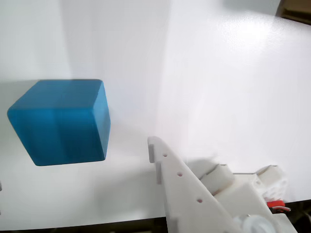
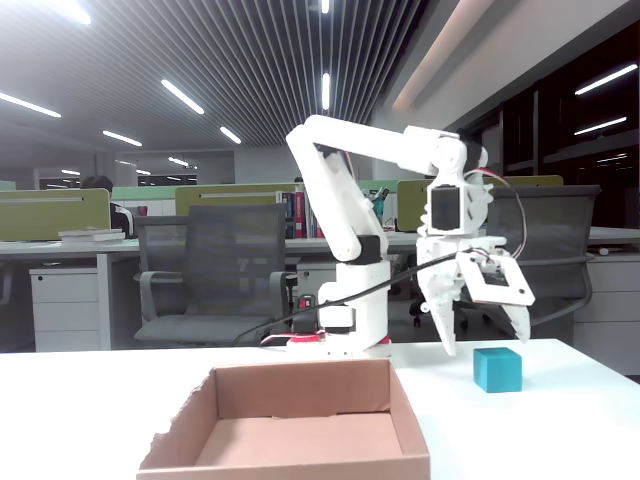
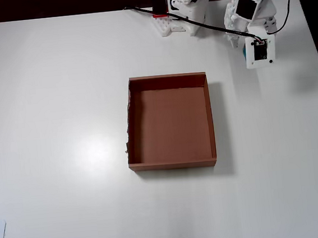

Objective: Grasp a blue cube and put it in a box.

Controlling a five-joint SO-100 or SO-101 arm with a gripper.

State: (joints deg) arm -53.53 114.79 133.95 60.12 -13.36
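Currently the step in hand is the approach to grasp: in the fixed view the gripper hangs over the table with jaws spread wide and nothing between them, tips just above the surface. The blue cube sits on the table right at the gripper, apparently below the gap between the two tips; depth offset can't be judged from that view. Wrist view shows the cube to the left of the one finger that is clearly visible, w/ bare table between them, so no contact yet. To do this well: centre the cube between the fingers, square the pads to two flat opposite faces, lower until the tips are near the surface, then close; a corner-on pinch would prob. twist the cube out. Room: overhead view puts the gripper near the right side of the table, cube mostly hidden under it there, w/ the arm base just behind at the far edge. The box lies well apart toward mid-table, empty, w/ a ragged left wall; bare table lies between, so lift clear of the low wall before crossing.
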